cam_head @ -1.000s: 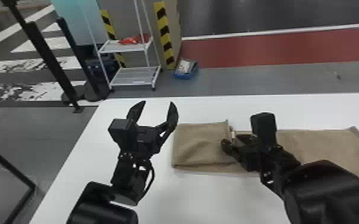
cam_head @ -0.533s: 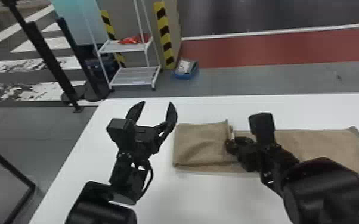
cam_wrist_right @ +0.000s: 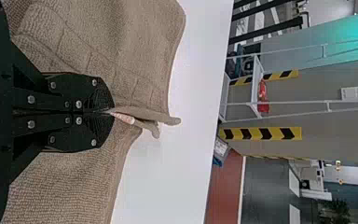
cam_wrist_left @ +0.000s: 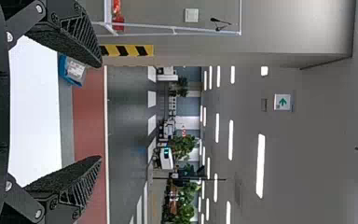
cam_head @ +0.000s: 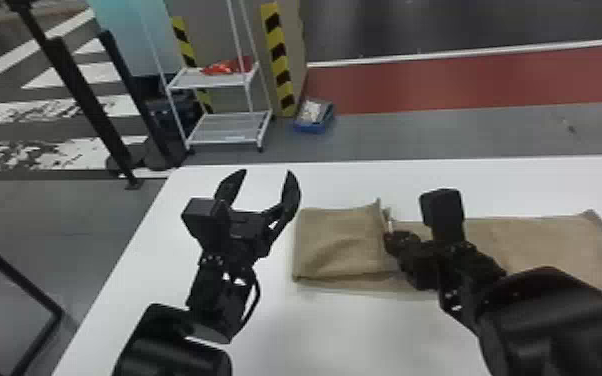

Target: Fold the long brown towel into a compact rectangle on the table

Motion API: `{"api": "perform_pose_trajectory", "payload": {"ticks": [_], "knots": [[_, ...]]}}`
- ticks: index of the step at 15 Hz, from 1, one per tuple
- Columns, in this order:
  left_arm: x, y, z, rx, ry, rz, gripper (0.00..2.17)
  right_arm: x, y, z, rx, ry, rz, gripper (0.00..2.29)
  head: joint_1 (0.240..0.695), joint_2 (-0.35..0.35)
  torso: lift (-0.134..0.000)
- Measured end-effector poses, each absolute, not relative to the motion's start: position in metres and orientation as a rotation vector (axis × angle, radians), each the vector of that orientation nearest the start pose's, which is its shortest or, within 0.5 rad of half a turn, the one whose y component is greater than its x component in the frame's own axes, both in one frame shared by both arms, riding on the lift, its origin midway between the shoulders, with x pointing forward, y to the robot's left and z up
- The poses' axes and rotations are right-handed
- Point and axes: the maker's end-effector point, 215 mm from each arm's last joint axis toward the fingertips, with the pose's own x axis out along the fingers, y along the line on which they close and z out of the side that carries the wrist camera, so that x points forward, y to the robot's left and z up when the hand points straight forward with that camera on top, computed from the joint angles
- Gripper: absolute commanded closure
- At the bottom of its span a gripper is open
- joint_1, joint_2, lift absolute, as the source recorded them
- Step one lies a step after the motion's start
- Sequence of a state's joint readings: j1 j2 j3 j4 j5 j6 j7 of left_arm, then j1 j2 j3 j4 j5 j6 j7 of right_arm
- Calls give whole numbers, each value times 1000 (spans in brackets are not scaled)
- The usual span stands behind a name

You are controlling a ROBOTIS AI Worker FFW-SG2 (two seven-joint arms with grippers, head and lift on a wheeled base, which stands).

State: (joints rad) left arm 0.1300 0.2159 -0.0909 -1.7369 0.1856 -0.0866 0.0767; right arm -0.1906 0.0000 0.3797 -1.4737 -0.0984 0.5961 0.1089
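Note:
The brown towel lies lengthwise across the table, its left part doubled over into a flap. At that flap's right edge is my right gripper. In the right wrist view my right gripper is shut on the towel, pinching its raised edge with a small pale label beside the fingertips. My left gripper stands open to the left of the towel, above the table. Seen from its own wrist, the left gripper has nothing between its spread fingers.
The white table extends in front of and behind the towel. Beyond its far edge stand a white wire rack and a blue bin on the floor. Black posts rise at the left.
My right gripper has stayed in place and its fingers have closed on the towel's folded edge. The left arm has barely moved.

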Motion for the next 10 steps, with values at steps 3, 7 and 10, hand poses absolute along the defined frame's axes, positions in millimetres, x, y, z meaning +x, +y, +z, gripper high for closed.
{"api": "perform_pose_trajectory", "payload": {"ticks": [3,7,10], "knots": [[555,239,-303,3,-102,-54,211,566,3,-457,-51,521,487,1008,695,233,-120],[555,237,-303,5,-101,-59,211,566,12,-453,-70,509,496,1008,695,238,-120],[556,238,-302,8,-102,-60,211,566,18,-450,-95,500,500,788,695,245,-120]]}}
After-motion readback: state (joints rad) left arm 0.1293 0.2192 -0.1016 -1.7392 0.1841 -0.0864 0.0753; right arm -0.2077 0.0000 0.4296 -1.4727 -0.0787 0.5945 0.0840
